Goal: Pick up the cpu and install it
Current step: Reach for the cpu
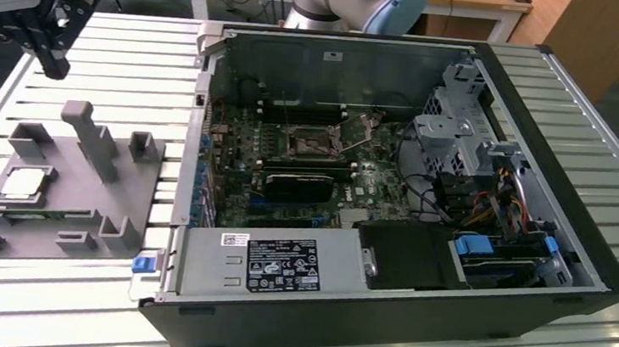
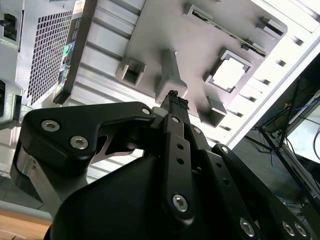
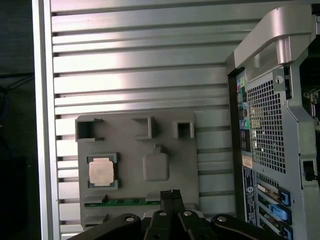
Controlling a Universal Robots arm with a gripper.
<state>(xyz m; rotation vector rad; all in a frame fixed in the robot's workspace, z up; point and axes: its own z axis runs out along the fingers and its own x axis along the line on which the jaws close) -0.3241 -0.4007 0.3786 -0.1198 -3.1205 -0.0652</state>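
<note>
The cpu (image 1: 22, 186), a small silvery square chip, lies flat in a recess of the grey tray (image 1: 131, 199) on the slatted table, at the exterior view's left. My gripper (image 1: 54, 70) hangs high above the table, beyond the tray's far end, well apart from the chip. Its black fingers are shut with nothing between them. In the first wrist view the cpu (image 3: 101, 171) sits in the tray (image 3: 130, 145), off to one side of the gripper (image 3: 171, 192). In the second wrist view the cpu (image 2: 229, 75) shows past the gripper (image 2: 176, 101). The motherboard socket (image 1: 315, 144) lies inside the open computer case.
The open computer case (image 1: 387, 317) lies at the exterior view's right of the tray, with its grey power supply (image 1: 267, 263) near the front. A tall post (image 1: 91, 140) and several low blocks rise from the tray. A green strip (image 3: 125, 202) lies in a tray slot.
</note>
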